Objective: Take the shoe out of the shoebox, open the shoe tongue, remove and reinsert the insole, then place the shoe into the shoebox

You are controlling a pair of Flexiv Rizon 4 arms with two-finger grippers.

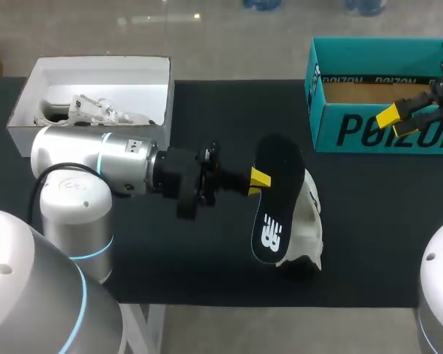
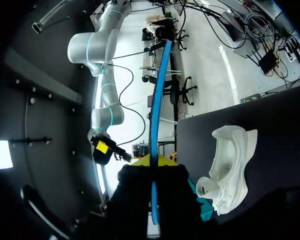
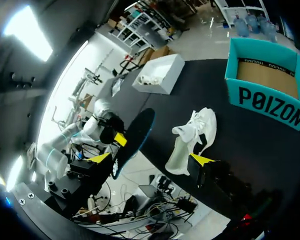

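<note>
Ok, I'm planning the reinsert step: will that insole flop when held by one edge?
Probably not much: pinched at its side by the left gripper, the insole holds its shape without drooping. Edge-on in the left wrist view it looks thin and slightly bowed, so likely light and somewhat bendable when pushed into the shoe.

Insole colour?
The insole is black with a white logo; clearest in the head view.

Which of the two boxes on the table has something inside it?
The white box on the left arm's side: crumpled white contents lie in it. The teal shoebox shows only its bare brown bottom.
</note>
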